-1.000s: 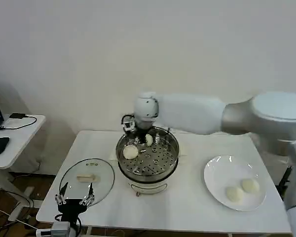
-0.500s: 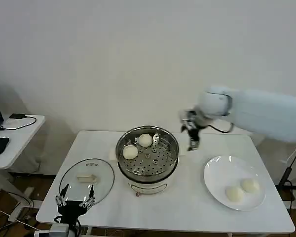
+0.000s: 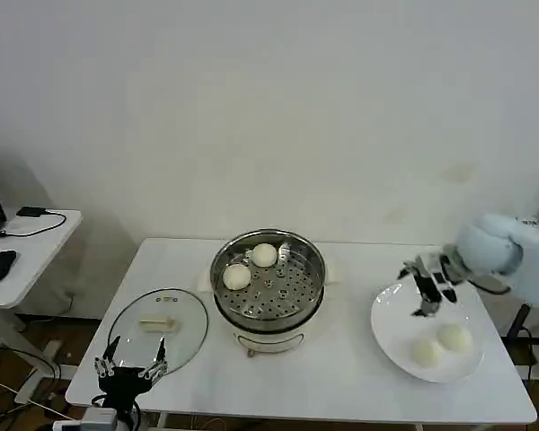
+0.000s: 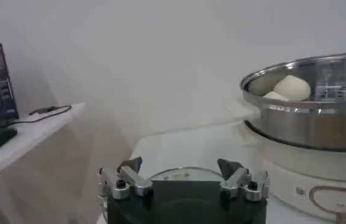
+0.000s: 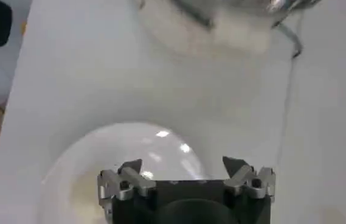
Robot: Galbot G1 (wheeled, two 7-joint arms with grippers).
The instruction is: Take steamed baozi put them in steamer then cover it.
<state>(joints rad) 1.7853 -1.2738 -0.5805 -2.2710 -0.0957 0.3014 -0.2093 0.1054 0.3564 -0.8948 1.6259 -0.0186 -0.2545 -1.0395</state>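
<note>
Baozi [image 3: 251, 266]: smooth, cream-white, round | two inside steamer [image 3: 269, 319]

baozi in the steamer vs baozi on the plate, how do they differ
The two baozi in the steamer sit on the perforated steel tray of the steamer, apart from each other; the two baozi on the plate lie side by side on the white plate, below the open right gripper. All are round, smooth, cream-white.

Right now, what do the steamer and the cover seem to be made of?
The steamer looks like polished stainless steel: mirror-bright wall, perforated tray, on a white, probably plastic base. The cover looks like clear glass, since the table shows through, with a metal rim and a cream handle.
</note>
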